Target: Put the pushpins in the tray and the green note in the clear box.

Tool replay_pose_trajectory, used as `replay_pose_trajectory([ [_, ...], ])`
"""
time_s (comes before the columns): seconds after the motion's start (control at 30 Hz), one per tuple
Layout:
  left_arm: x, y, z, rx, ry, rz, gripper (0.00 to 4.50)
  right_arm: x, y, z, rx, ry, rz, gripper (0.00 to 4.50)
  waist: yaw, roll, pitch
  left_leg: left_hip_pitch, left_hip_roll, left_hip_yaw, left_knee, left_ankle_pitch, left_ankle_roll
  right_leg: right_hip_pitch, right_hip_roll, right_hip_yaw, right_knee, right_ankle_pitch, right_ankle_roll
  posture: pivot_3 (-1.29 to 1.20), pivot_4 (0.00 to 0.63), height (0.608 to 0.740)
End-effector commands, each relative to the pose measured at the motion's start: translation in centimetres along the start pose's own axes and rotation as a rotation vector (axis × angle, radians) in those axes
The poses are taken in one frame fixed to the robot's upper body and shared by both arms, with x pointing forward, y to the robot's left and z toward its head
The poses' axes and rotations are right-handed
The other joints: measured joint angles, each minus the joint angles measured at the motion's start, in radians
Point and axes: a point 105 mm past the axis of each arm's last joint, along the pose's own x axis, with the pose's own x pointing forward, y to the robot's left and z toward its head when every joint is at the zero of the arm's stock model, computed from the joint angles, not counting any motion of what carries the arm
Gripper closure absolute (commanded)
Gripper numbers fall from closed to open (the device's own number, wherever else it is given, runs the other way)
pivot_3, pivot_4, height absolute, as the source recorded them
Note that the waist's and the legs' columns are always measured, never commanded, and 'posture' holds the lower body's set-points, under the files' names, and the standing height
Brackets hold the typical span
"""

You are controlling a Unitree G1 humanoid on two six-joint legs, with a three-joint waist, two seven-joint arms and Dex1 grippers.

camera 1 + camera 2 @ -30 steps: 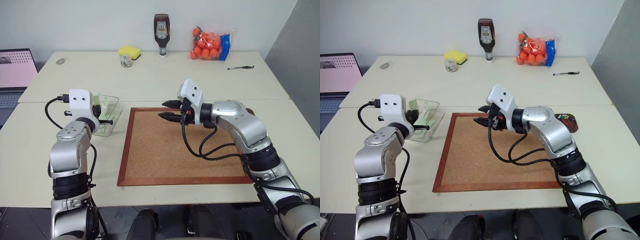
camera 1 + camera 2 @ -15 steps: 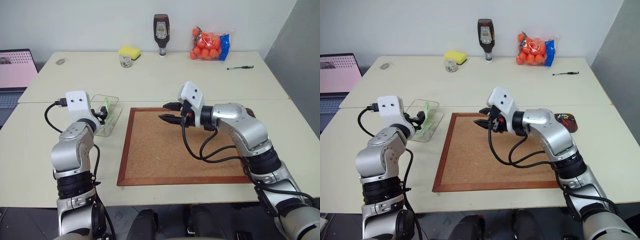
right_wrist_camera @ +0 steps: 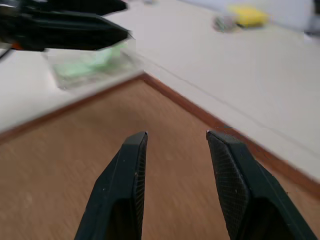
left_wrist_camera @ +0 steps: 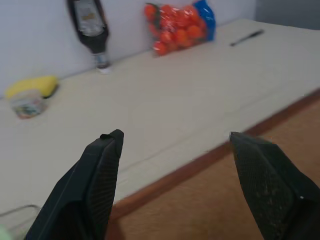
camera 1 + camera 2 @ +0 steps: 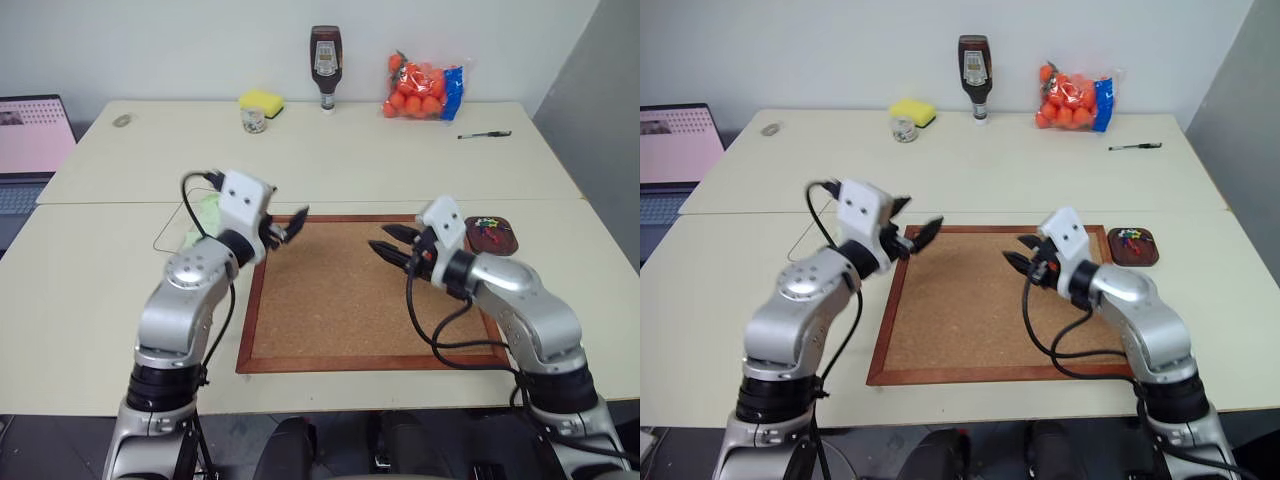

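The pale green note (image 3: pixel 92 64) lies inside the clear box (image 3: pixel 59 80), left of the corkboard (image 5: pixel 340 300); in the eye views my left arm covers most of both, leaving a green patch (image 5: pixel 207 211). My left gripper (image 5: pixel 286 226) hovers open over the corkboard's far left corner, nothing between its fingers. The dark brown tray (image 5: pixel 1152 252) sits at the corkboard's far right corner and holds several coloured pushpins (image 5: pixel 1128 238). My right gripper (image 5: pixel 387 241) is open and empty above the right half of the cork, pointing left.
Along the table's far edge stand a sauce bottle (image 5: pixel 323 68), a yellow sponge (image 5: pixel 260 100), a small glass jar (image 5: pixel 253 121) and a bag of oranges (image 5: pixel 420 88). A pen (image 5: pixel 484 134) lies far right. A laptop (image 5: pixel 30 135) sits at the far left.
My left gripper opened, left the green note in the clear box and swung right to the corkboard's corner. My right gripper moved right and lower over the cork.
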Motion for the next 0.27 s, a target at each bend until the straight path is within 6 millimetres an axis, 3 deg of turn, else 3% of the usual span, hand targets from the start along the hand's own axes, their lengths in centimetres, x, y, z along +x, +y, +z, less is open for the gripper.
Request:
replay_pose_trajectory([
  [0.03,-0.2,-1.9,0.0,-0.006,-0.043,-0.099,0.92,-1.9,-1.5,1.1,-0.054,-0.123,-0.189,2.51,0.0,0.0,0.0,0.0,0.0,0.0,0.0,-0.001,0.002,0.0,0.0,0.0,0.001,0.0,0.0,0.0,0.15,0.74],
  [0.27,-0.6,-2.4,-1.7,-0.028,-0.014,-0.167,0.92,-2.8,-2.0,-0.5,-0.043,-0.146,-0.301,2.51,0.0,0.0,0.0,0.004,0.002,0.001,0.0,-0.001,0.005,0.0,0.003,0.001,0.006,-0.002,0.003,0.0,0.15,0.74],
])
